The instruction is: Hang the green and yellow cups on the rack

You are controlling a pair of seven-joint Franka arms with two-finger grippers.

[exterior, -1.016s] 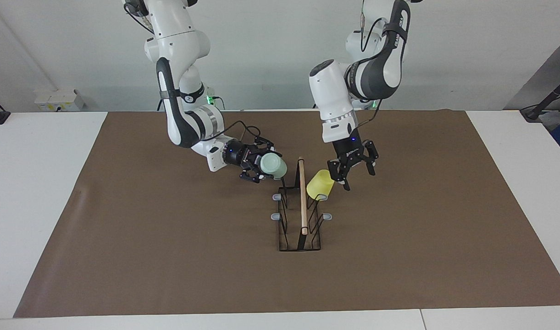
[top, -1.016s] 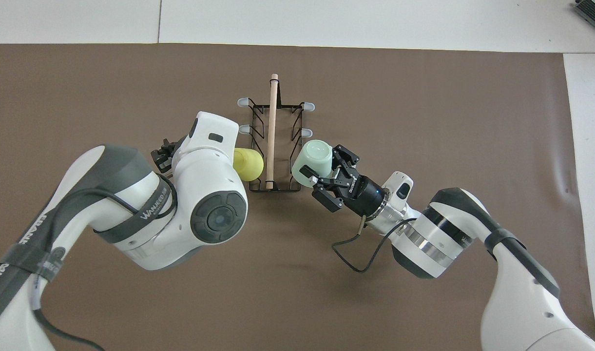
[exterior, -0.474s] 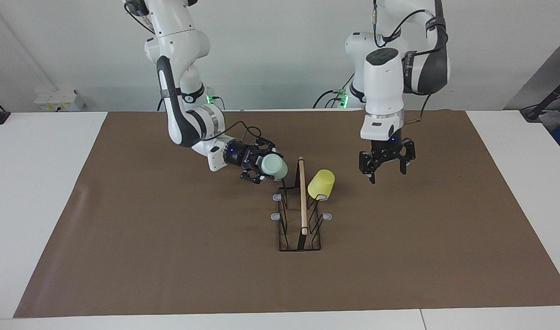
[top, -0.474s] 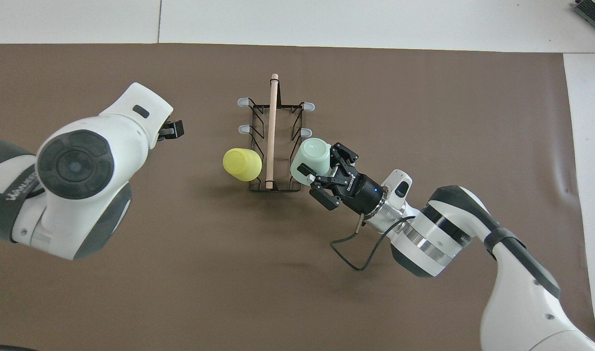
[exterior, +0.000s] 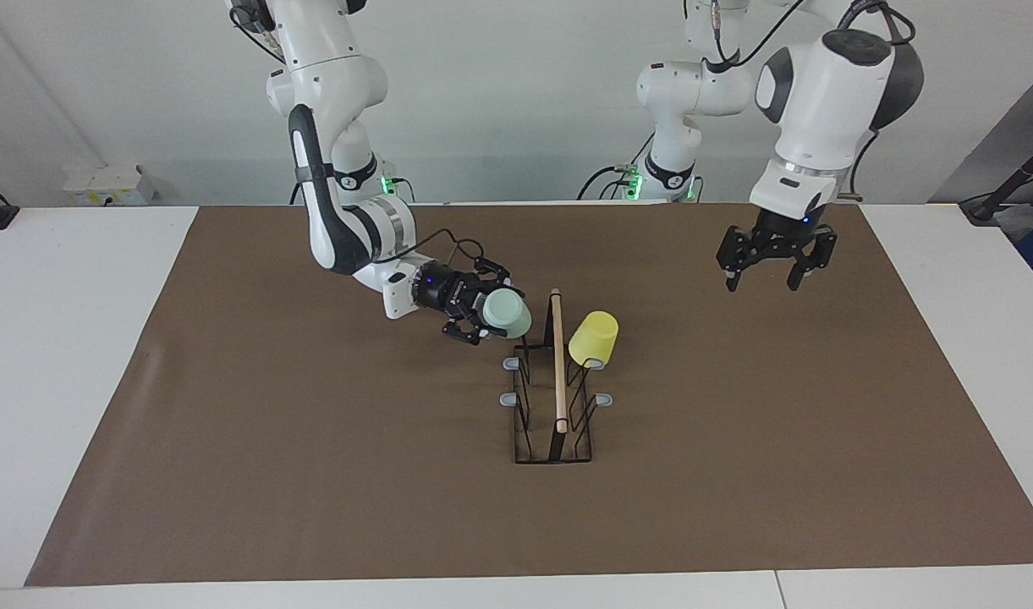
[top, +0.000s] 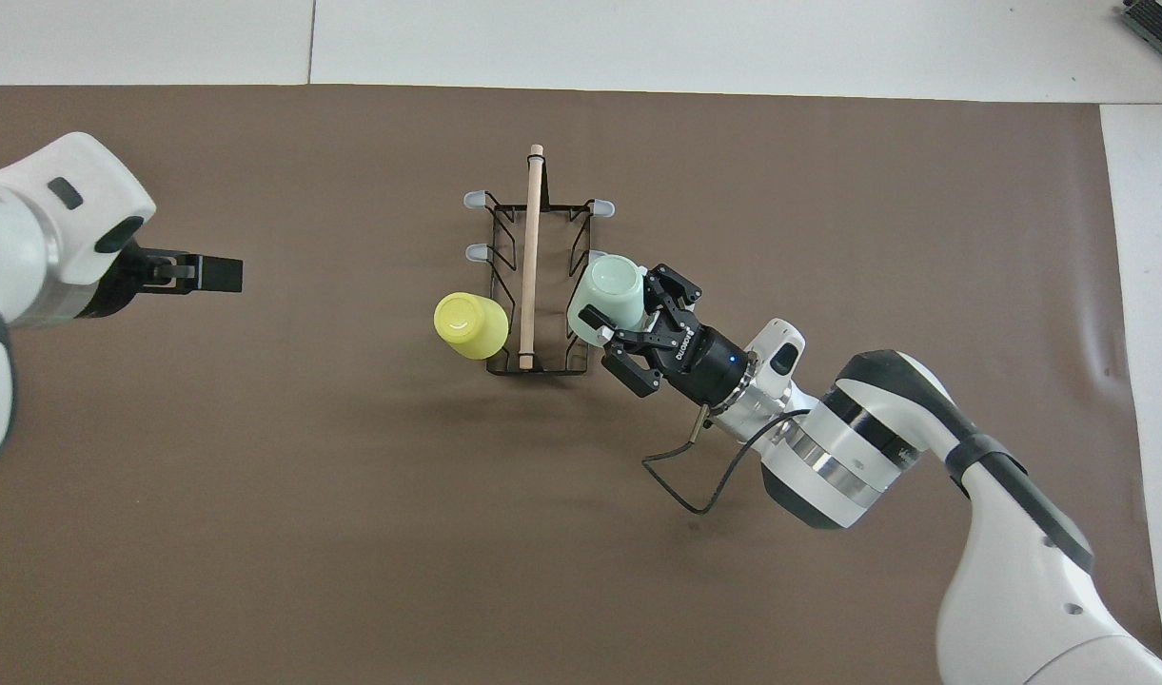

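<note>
The black wire rack [exterior: 558,372] [top: 531,257] with a wooden rod stands mid-table. The yellow cup [exterior: 593,337] [top: 470,323] hangs tilted, mouth down, on the rack's prong nearest the robots, on the side toward the left arm. My right gripper [exterior: 486,309] [top: 628,300] is shut on the mint green cup [exterior: 508,313] [top: 607,288] and holds it tilted against the rack's nearest prong on the right arm's side. My left gripper [exterior: 761,283] [top: 228,274] is open and empty, raised over the mat toward the left arm's end.
A brown mat [exterior: 313,474] covers the table's middle. Several grey-tipped prongs [exterior: 510,399] farther from the robots stand bare. A black cable loops from the right wrist [top: 695,476] above the mat.
My left gripper has drawn back from the hung yellow cup, risen and swung toward the left arm's end. My right gripper has barely moved the green cup.
</note>
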